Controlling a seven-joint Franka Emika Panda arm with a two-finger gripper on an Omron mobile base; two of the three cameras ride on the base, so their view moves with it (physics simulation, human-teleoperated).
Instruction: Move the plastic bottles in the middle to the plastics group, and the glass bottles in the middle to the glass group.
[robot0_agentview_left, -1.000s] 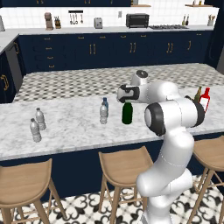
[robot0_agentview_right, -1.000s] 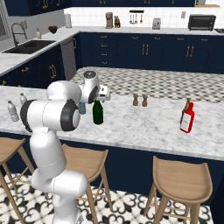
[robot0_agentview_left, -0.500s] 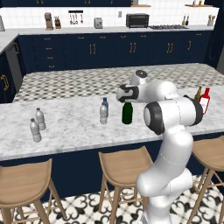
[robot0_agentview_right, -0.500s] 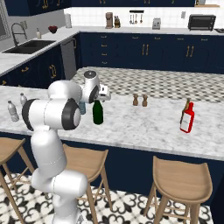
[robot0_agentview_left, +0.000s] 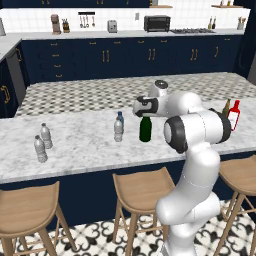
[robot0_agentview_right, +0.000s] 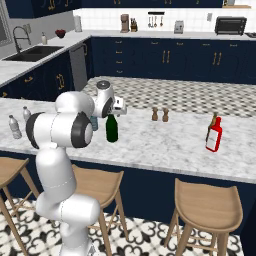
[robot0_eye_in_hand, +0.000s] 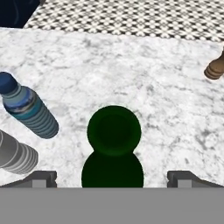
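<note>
The tall dark green glass bottle (robot0_agentview_left: 145, 129) (robot0_agentview_right: 112, 129) stands upright mid-counter. My gripper (robot0_agentview_left: 142, 108) (robot0_agentview_right: 119, 106) hovers just above its neck, open. Looking down from the hand, the green bottle (robot0_eye_in_hand: 113, 131) is centred between the two fingertips (robot0_eye_in_hand: 40, 177), which are spread wide and touch nothing. To its left stand the blue-tinted plastic bottle (robot0_agentview_left: 120, 119) (robot0_eye_in_hand: 26, 109) and the clear grey plastic bottle (robot0_agentview_left: 118, 131) (robot0_eye_in_hand: 15, 153). The plastics group (robot0_agentview_left: 43, 142) (robot0_agentview_right: 15, 126) sits at the counter's left end. The glass group, a red bottle (robot0_agentview_left: 233, 115) (robot0_agentview_right: 214, 136) and a brown bottle (robot0_agentview_left: 226, 107), is at the right end.
Two brown shakers (robot0_agentview_right: 160, 114) (robot0_eye_in_hand: 215, 68) stand on the counter between the green bottle and the glass group. Wooden stools (robot0_agentview_left: 137, 187) line the near side of the counter. Marble stretches from the green bottle to the red bottle.
</note>
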